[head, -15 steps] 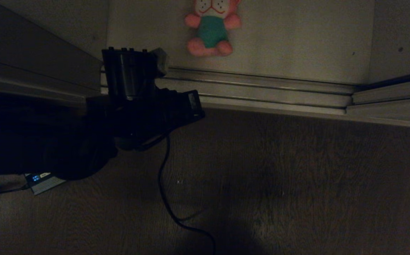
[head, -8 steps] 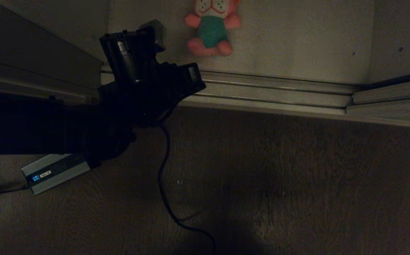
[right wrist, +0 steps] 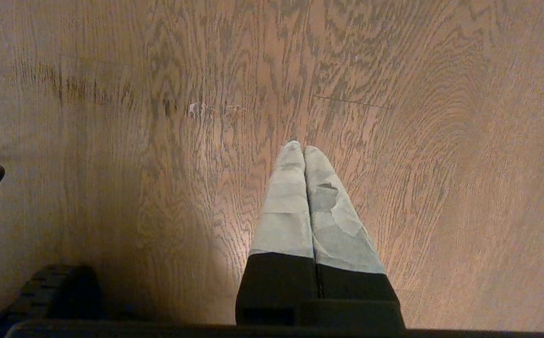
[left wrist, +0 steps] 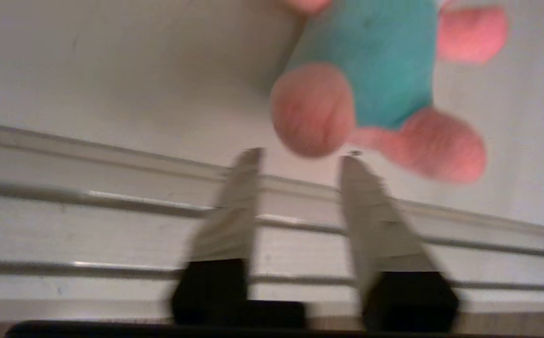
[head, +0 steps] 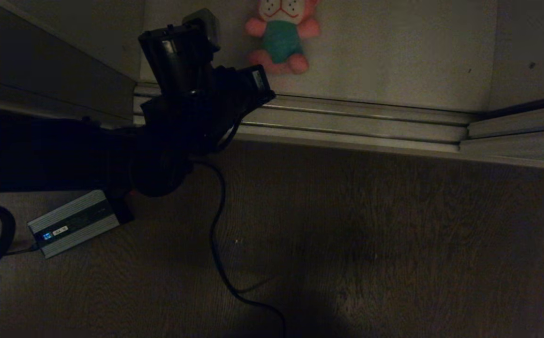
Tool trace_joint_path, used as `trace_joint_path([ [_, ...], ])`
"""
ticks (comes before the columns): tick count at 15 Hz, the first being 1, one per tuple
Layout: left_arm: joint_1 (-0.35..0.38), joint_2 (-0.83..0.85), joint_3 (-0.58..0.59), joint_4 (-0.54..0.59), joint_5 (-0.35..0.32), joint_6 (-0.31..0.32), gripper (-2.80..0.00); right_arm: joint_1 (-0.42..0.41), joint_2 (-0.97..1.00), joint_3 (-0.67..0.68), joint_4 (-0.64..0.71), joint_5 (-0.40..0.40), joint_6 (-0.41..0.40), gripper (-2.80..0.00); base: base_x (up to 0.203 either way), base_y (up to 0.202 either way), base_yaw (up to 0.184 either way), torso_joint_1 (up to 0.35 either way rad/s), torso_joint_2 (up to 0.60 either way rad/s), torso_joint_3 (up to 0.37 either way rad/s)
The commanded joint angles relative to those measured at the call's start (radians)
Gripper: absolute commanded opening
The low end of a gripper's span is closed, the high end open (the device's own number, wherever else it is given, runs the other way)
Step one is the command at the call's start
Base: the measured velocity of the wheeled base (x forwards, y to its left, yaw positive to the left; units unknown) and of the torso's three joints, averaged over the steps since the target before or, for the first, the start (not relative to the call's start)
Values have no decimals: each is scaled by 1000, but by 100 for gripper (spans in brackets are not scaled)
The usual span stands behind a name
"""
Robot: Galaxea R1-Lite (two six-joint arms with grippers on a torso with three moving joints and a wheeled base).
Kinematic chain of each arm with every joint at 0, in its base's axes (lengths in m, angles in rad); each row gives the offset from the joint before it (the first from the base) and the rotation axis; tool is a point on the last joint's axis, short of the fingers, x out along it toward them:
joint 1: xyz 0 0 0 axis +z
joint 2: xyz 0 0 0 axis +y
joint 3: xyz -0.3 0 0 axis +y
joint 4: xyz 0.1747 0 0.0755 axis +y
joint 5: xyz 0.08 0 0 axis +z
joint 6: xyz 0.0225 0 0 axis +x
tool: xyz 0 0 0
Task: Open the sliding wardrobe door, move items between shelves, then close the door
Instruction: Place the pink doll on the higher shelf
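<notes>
Change: over the last second the left gripper (left wrist: 300,157) has advanced from above the door track (head: 356,119) toward the bottom shelf (head: 394,56), and its jaws have parted.
Meaning: judged from this, the door-opening step is done and the reach for the first item is under way; no contact with the toy yet.
Left jaws: open, empty; the two fingertips (left wrist: 248,159) stand apart with the track showing between them.
Left arm pose: enters from the robot's left, forearm low over the floor (head: 394,234), wrist angled forward and toward the toy, gripper body over the track's left end.
Pink plush toy (head: 281,37): lies face-up on the bottom shelf, just behind the track; in the left wrist view its near foot (left wrist: 311,110) sits just beyond the fingertips, apart from them.
Sliding wardrobe door (head: 42,80): pushed aside to the robot's right; the opening is clear.
Second toy: not in view.
Right gripper (right wrist: 302,150): parked, pointing down at the floor, jaws closed on nothing.
Next move calls for: a short further reach so the jaws straddle the toy's body or leg before closing.
Floor clutter: a grey box (head: 72,223) and a black cable (head: 220,263) lie below the arm.
</notes>
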Motion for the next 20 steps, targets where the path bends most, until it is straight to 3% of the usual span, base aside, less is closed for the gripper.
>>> trace_joint_path([
  [1,1,-13,-13,-7,3,-1,0,0,0,3,0,0,-1,-280,0,0,0,0,0,0],
  [9,1,87,-69,-35,-4,-5,0,0,0,4,0,0,-1,-280,0,0,0,0,0,0],
  [15,11,200,-128,-225,1,-3,0,0,0,4,0,0,-1,-280,0,0,0,0,0,0],
  [20,35,228,-141,-303,-5,8,0,0,1,4,0,0,-1,-280,0,0,0,0,0,0],
])
